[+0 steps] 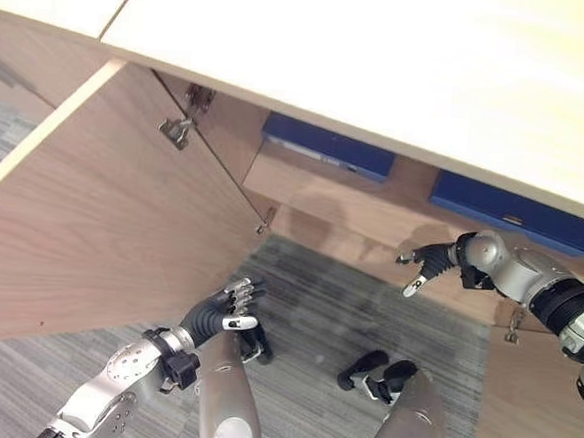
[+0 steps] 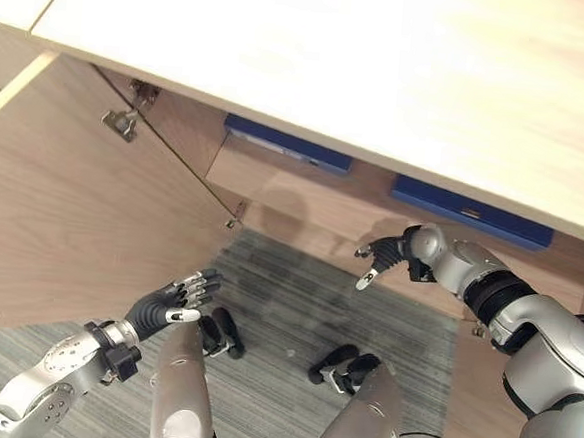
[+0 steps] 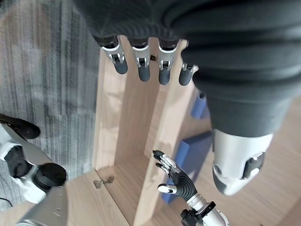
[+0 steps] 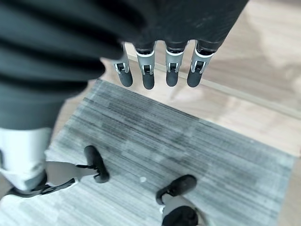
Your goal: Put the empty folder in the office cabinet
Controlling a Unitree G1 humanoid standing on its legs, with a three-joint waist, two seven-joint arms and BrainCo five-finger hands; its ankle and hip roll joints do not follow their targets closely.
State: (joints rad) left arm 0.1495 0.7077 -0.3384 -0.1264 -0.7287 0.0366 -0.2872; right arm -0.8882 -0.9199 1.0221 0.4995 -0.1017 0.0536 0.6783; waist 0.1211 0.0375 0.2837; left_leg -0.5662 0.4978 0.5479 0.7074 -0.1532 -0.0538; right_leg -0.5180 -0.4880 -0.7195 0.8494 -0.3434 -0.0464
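Note:
Two blue folders lie flat on the shelf inside the open cabinet, one at the left [image 1: 327, 146] and one at the right [image 1: 513, 212]. My right hand [image 1: 432, 259] hovers open in front of the shelf edge, below and left of the right folder, holding nothing. Its straight fingers [image 4: 160, 70] point at the cabinet's lower wood panel. My left hand [image 1: 220, 314] floats low over the carpet beside the open door, open and empty, with its fingers [image 3: 141, 61] spread. The right folder [image 3: 193, 155] also shows in the left wrist view, behind my right hand [image 3: 176, 176].
The cabinet's left door [image 1: 102, 206] stands swung wide open at my left, with a metal hinge [image 1: 178, 129] at its top. The light wooden cabinet top [image 1: 384, 55] overhangs the shelf. Grey striped carpet [image 1: 346, 303] covers the floor in front.

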